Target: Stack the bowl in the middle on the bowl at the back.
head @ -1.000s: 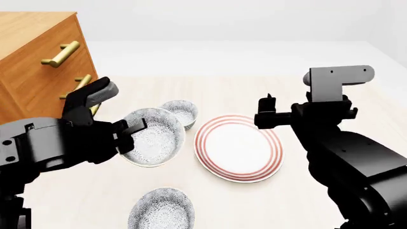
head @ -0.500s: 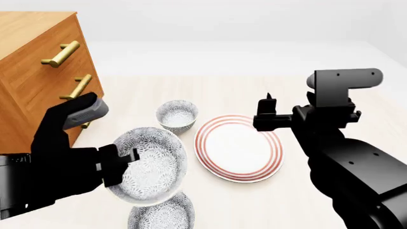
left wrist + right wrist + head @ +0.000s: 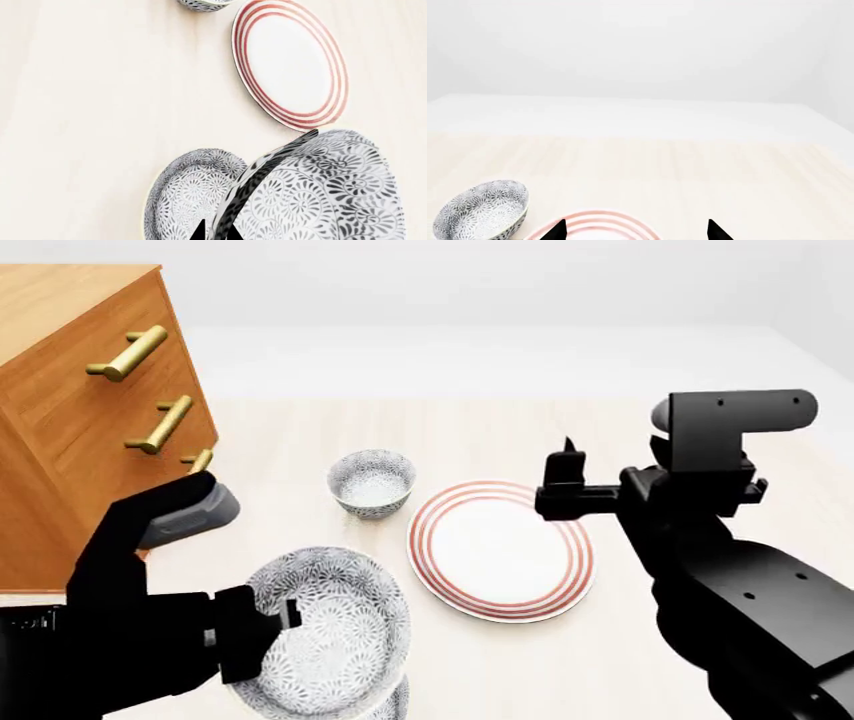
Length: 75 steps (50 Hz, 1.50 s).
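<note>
A plain simulated home dining spot. A pale wooden table (image 3: 441, 430) holds patterned bowls and a red-ringed plate (image 3: 501, 548). A wooden drawer chest (image 3: 80, 390) with brass handles stands at upper left, before bare white walls.

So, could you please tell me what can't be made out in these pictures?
- Front bowl: head view, mostly hidden under the held bowl and cut off by the edge.
- Left gripper: left wrist view, only the fingertips show at the edge.
- Right gripper: right wrist view, only the tips show.
- Plate: right wrist view, cut off by the edge.
</note>
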{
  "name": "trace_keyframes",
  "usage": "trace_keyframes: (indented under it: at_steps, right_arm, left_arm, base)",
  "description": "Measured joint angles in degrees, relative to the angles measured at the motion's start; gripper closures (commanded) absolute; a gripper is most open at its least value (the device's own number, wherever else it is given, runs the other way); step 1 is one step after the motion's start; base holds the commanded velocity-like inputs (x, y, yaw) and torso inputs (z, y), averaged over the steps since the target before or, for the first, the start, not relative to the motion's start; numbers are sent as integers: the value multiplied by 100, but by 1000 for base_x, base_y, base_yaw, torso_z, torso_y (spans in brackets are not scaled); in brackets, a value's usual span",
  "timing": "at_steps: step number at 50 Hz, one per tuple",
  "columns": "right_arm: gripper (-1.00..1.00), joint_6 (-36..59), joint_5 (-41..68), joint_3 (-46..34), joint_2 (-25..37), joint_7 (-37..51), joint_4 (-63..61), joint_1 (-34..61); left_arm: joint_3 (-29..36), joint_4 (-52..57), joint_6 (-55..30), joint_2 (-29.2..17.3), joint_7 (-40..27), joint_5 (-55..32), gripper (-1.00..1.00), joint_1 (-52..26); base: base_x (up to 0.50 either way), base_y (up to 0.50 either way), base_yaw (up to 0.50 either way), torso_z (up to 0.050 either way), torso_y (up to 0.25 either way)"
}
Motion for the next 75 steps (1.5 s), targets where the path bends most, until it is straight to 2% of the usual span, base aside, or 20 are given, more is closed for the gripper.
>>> trace_keyframes:
  at_steps: [29, 51, 75]
  right_arm:
    - [-100, 76, 199, 135, 43, 145, -160, -130]
    - [-100, 41, 303, 162, 88, 234, -162, -178]
    - [-100, -31, 385, 131, 138, 320, -98, -198]
  left_arm:
    - [361, 98, 67, -33, 348, 500, 100, 329]
    - [537, -234, -56, 86, 663, 1120, 100, 318]
    - [654, -380, -66, 112, 851, 1363, 100, 328]
  base:
    - [0, 0, 0, 0, 0]
    - [0, 0, 0, 0, 0]
    - [0, 0, 0, 0, 0]
